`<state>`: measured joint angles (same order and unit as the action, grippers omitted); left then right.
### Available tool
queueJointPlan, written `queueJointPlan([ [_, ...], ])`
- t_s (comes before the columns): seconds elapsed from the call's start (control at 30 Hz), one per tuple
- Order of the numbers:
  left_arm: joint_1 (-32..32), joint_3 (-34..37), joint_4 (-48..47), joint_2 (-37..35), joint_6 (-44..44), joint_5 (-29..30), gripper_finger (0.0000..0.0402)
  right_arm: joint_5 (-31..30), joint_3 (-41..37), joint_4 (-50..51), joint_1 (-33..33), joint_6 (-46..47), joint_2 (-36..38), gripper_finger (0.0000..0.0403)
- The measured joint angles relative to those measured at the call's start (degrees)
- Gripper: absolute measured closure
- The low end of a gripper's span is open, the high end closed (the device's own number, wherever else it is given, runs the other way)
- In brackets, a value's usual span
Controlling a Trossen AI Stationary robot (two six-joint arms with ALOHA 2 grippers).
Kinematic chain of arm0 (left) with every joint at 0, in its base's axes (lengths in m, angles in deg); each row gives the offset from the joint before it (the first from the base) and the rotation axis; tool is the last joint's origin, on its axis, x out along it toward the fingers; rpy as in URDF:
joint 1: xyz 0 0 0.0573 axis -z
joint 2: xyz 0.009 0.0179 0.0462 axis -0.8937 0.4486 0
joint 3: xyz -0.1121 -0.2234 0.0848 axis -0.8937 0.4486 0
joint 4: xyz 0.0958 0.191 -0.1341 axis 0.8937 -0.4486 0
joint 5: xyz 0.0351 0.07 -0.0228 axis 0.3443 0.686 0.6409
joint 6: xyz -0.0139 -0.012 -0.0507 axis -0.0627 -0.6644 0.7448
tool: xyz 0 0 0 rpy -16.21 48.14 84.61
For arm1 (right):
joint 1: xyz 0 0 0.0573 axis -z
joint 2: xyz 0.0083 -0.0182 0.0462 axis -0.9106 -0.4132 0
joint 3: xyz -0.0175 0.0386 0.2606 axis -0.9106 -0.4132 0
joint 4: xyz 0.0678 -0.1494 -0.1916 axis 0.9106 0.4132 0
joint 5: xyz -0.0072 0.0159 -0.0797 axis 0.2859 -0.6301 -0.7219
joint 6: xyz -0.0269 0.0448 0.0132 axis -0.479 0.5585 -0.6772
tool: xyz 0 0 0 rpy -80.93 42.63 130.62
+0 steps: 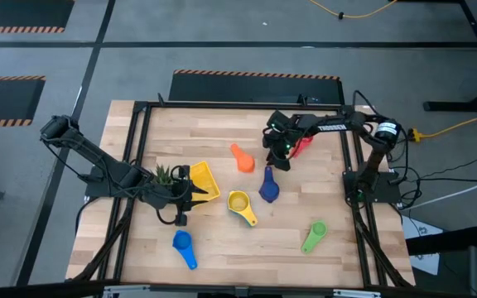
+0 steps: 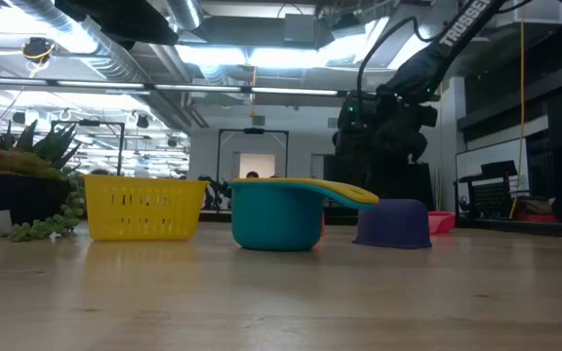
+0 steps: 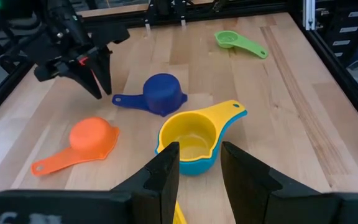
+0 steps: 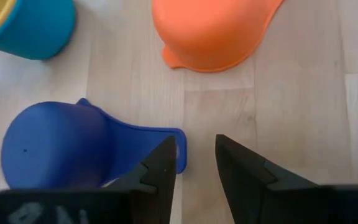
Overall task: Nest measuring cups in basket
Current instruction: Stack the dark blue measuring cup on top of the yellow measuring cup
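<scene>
High view, left end effector: high above the desk's left side, right at the yellow basket, with the spiky plant just beside it.
High view, right end effector: hangs over the desk's far middle, between the orange cup and a red cup, just beyond the dark blue cup.
High view, other cups: yellow cup nested in a teal one at centre; light blue cup near the front left; green cup front right, well apart.
Low view: basket stands at left beside the plant; the teal cup with the yellow one inside sits mid-desk, the dark blue cup upside down just beside it.
Left wrist view: fingers stand apart with nothing between them, aimed at the nested yellow cup; the orange cup and dark blue cup lie upside down beyond.
Right wrist view: fingers stand apart and empty, just above the dark blue cup's handle.
</scene>
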<state>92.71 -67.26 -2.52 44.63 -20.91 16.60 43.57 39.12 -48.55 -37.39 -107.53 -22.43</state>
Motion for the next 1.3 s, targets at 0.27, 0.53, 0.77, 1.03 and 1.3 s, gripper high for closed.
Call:
queueJointPlan([
  [0.27, 0.00, 0.00, -0.02, 0.00, 0.01, 0.01, 0.0291, 4.23, 0.00, -0.09, 0.02, -0.13, -3.38, 0.0285],
  [0.53, 0.00, 0.00, -0.04, 0.00, 0.02, 0.00, 0.0291, 6.21, 0.03, -0.10, 0.02, 0.45, -5.21, 0.0285],
  [0.77, 0.02, 0.00, -0.04, 0.00, 0.03, 0.01, 0.0291, 6.26, 0.04, -0.14, -0.02, 1.31, -5.28, 0.0285],
  [1.03, 0.00, 0.00, -0.04, 0.00, 0.01, 0.01, 0.0291, 6.12, 0.04, -0.23, -0.04, 1.25, -5.28, 0.0287],
  [1.3, 0.02, 0.00, -0.07, 0.00, 0.01, 0.01, 0.0291, 5.95, 0.04, -0.25, -0.04, 1.10, -5.37, 0.0343],
])
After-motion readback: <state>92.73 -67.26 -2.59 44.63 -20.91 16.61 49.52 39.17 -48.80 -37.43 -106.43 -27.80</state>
